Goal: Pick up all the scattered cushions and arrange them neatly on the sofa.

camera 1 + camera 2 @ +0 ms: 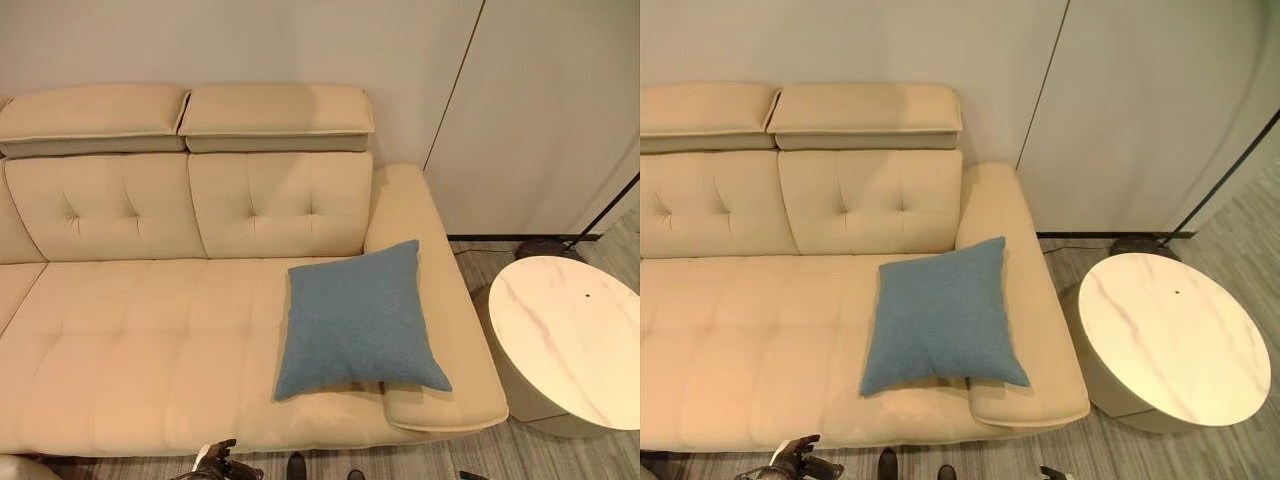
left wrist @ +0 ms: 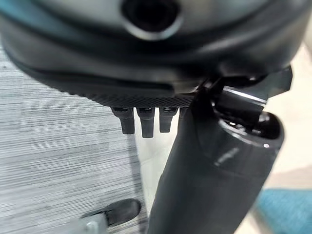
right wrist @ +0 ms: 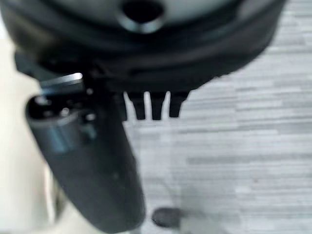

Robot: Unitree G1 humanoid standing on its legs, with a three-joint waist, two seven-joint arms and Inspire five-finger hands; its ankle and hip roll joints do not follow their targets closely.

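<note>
Blue cushion [image 1: 358,320] rests on the sofa [image 1: 130,350] seat, leaning against the right armrest. Judged soft, light and compressible: grasp at opposite edges. Left hand [image 2: 146,119] and right hand [image 3: 151,107] hang relaxed, fingers straight, holding nothing

Round marble table [image 1: 570,335], floor lamp [image 1: 600,215]
</note>
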